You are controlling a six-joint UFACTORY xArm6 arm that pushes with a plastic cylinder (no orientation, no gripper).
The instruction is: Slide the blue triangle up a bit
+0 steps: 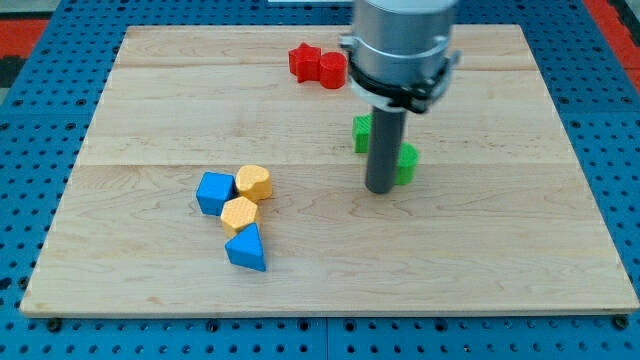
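Observation:
The blue triangle (247, 248) lies on the wooden board (150, 100) at the lower left of centre. A yellow block (239, 213) touches its top, with a second yellow block (254, 183) above that and a blue cube (215, 192) to their left. My tip (380, 189) rests on the board well to the right of this cluster and apart from it. The tip stands right next to a green block (405, 165), which the rod partly hides.
A second green block (362, 132) sits behind the rod, partly hidden. A red star-like block (303, 61) and a red round block (331, 70) sit together near the board's top centre. A blue perforated surface (40, 160) surrounds the board.

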